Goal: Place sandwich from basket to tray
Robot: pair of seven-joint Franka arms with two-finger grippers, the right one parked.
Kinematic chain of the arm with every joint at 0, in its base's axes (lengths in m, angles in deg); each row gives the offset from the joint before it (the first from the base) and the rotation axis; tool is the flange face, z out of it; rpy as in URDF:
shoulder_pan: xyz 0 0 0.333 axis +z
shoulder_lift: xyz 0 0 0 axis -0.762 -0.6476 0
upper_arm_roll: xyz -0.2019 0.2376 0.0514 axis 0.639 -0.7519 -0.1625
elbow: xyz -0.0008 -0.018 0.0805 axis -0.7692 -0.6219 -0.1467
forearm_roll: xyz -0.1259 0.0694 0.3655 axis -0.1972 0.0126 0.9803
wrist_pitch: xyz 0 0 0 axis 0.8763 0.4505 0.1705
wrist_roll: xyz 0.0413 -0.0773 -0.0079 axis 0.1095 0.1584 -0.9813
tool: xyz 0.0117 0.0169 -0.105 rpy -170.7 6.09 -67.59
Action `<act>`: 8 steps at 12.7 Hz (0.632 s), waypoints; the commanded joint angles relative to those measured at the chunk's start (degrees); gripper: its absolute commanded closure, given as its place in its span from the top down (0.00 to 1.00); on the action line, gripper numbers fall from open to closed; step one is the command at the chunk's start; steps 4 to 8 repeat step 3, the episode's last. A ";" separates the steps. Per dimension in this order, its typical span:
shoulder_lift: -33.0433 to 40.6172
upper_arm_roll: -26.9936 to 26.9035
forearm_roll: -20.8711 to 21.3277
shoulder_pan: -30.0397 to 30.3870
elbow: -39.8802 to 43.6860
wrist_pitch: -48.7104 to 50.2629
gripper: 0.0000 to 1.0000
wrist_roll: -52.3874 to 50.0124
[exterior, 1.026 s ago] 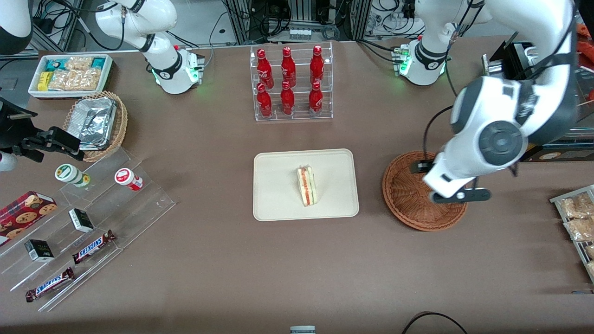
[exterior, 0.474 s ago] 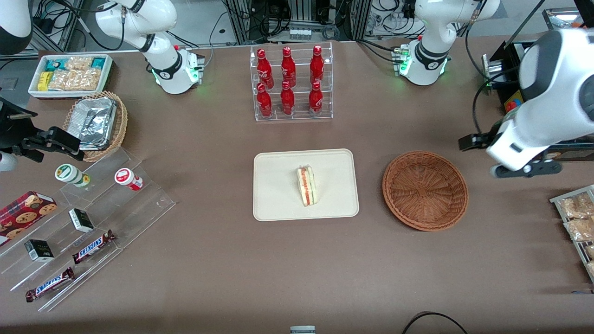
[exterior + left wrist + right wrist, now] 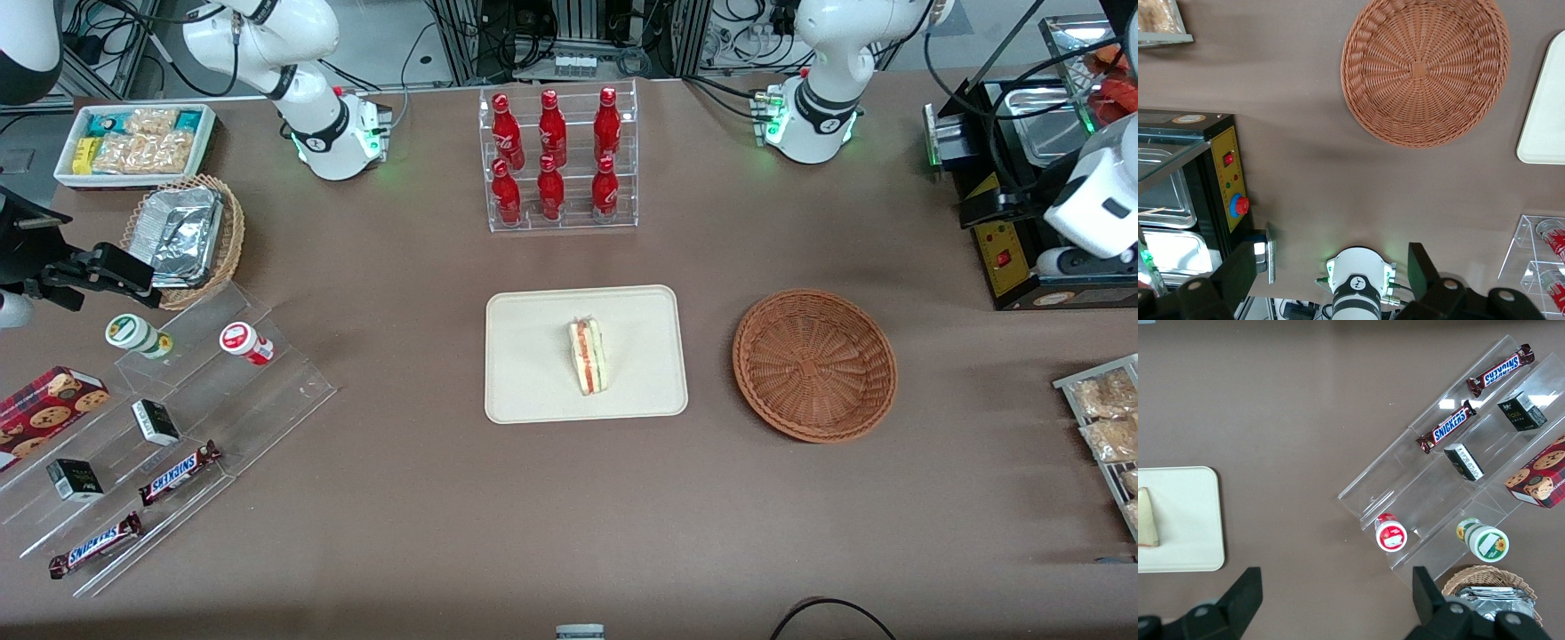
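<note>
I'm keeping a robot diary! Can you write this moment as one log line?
sandwich: on tray | basket: empty | gripper: jaws open, holding nothing, high above table away from basket, toward working arm's end | task: looks done

The open, empty gripper (image 3: 1331,273) hangs high up, away from the basket (image 3: 1425,70) and tray (image 3: 1546,110).

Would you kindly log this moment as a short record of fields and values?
sandwich: lying on the tray, roughly mid-tray
tray: on the table beside the basket
basket: empty
claw: open, holding nothing, raised above the table toward the working arm's end, away from the basket
task status: sandwich appears placed
</note>
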 commanded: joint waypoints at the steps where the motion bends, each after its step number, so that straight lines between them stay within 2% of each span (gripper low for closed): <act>1: 0.62 -0.70 0.29 0.39 1.45 1.13 1.00 0.79; 8: 0.88 -2.02 0.20 0.30 1.36 0.96 1.00 0.44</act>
